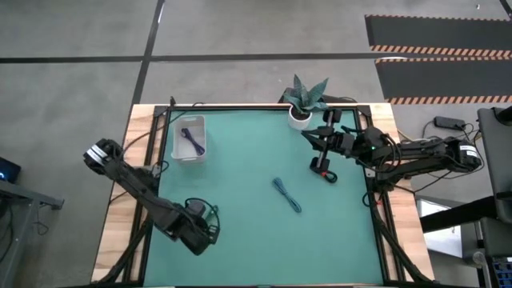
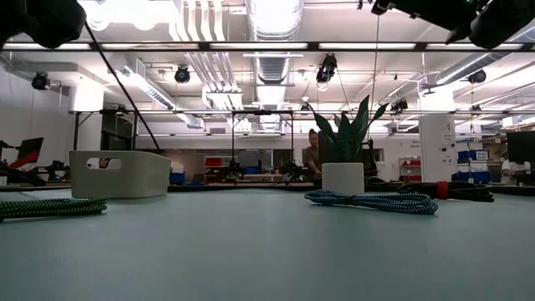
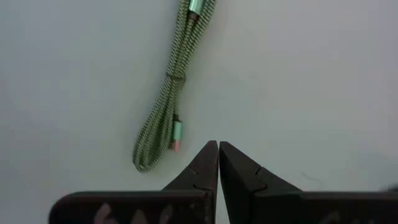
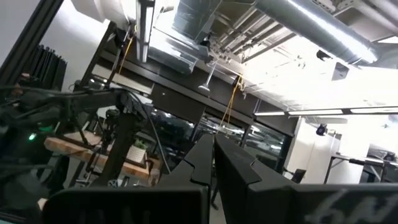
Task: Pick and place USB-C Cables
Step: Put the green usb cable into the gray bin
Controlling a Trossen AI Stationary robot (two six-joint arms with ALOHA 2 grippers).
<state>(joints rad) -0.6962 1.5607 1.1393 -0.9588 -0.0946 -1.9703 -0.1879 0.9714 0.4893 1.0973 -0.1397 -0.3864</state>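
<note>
The green cable (image 3: 166,106) lies coiled on the mat, right in front of my left gripper (image 3: 217,147), which is shut and touches nothing. In the high view that gripper (image 1: 205,227) hovers near the table's near-left corner, beside the green cable (image 1: 211,213). The teal-blue cable (image 1: 286,195) lies mid-table. The black and red cable (image 1: 324,165) lies below my right gripper (image 1: 310,136). That gripper (image 4: 214,144) is shut and tipped up toward the ceiling. The dark purple cable (image 1: 192,140) rests inside the white bin (image 1: 177,152).
A potted plant (image 1: 306,102) stands at the far edge, next to the right arm. The white bin (image 2: 119,173) sits at the far left. Black frame rails and wires run along the table's sides. Bare mat lies between the teal-blue cable (image 2: 372,201) and the near edge.
</note>
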